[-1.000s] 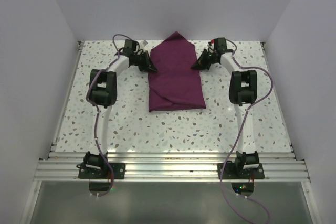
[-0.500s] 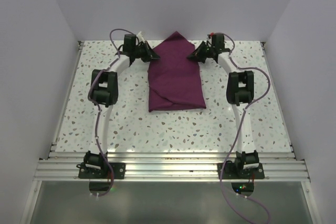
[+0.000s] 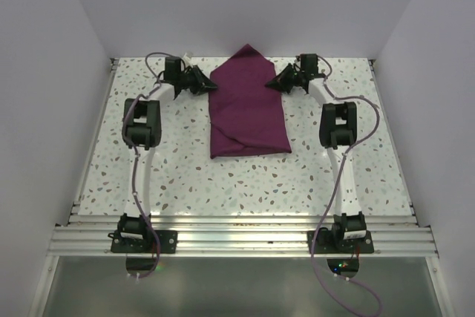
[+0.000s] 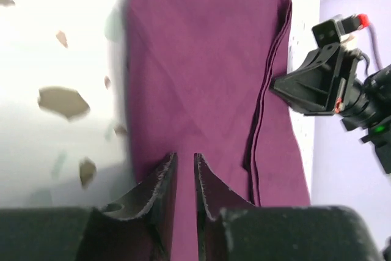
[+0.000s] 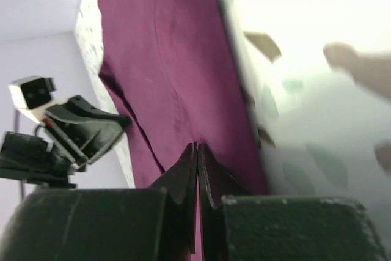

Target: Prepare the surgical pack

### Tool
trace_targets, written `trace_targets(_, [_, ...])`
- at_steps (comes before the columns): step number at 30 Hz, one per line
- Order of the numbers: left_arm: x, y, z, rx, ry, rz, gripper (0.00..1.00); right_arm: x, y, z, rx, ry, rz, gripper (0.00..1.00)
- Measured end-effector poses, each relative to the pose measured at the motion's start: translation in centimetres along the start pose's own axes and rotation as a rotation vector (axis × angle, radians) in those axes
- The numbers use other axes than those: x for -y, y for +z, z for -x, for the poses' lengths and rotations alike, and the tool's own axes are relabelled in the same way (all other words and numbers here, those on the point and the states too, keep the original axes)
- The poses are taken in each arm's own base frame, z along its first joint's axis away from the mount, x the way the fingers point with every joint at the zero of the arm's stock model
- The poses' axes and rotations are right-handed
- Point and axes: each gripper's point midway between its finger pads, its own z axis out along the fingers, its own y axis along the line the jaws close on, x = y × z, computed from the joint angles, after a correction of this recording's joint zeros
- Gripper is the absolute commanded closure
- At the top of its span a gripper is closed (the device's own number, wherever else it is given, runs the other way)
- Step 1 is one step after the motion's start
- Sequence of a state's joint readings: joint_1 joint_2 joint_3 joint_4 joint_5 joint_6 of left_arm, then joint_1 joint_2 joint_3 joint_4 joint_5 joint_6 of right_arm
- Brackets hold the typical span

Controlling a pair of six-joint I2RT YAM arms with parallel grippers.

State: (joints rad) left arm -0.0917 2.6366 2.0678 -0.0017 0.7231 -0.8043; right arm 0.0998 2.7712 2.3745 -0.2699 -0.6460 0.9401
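Wrapping stage, judged not yet complete: one surgical pack (image 3: 247,109), a folded maroon bundle with a pointed far flap, lies on the tabletop (image 3: 185,176) between the two end effectors, its contents hidden, but the far flap is still to be folded over. Left end effector (image 4: 185,158), at the bundle's left edge, holds its fingers slightly apart with no cloth visibly pinched. Right end effector (image 5: 197,148), at the opposite edge, has its fingers pressed together. Count: one bundle, two end effectors, no loose tray, instrument or gauze in view.
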Motion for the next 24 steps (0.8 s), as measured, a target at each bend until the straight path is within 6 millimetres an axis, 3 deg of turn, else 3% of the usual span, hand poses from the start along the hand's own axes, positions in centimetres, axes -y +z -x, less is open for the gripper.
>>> trace_targets(4, [1.7,-2.6,-1.1,-0.02,0.06,0.032,0.73,0.0,-2.2,-1.6,-0.042,-0.024,-0.055,1.0])
trace_targets(6, [3.6,-4.2,-1.5,-0.022,0.101,0.025,0.75,-0.6,-3.8,-2.5,-0.059,-0.049,-0.069,1.0])
trace_targets(7, [3.6,-4.4,-1.9,-0.029,0.109,0.027,0.75,-0.9,-4.4,-2.8,-0.064,-0.062,-0.071,1.0])
trace_targets(9, [6.3,-5.8,-1.9,-0.02,0.166,-0.006,0.77,-1.9,-5.7,-3.4,-0.076,-0.095,-0.066,1.0])
trace_targets(12, [7.8,-6.0,-3.2,-0.046,0.203,-0.034,0.84,-2.6,-6.9,-4.0,-0.09,-0.137,-0.056,1.0])
trace_targets(15, [6.6,-5.4,-5.4,-0.095,0.19,-0.022,0.87,-1.8,-6.8,-4.7,-0.116,-0.144,-0.061,1.0])
trace_targets(20, [2.0,-4.8,-8.9,-0.185,0.103,0.067,0.94,1.4,-6.1,-6.3,-0.169,-0.119,-0.11,1.0])
trace_targets(22, [0.6,-4.9,-10.0,-0.21,0.063,0.095,0.97,2.8,-5.7,-6.9,-0.192,-0.111,-0.129,1.0])
trace_targets(24, [0.4,-5.1,-10.0,-0.215,0.053,0.101,0.98,3.0,-5.6,-7.3,-0.213,-0.103,-0.114,1.0])
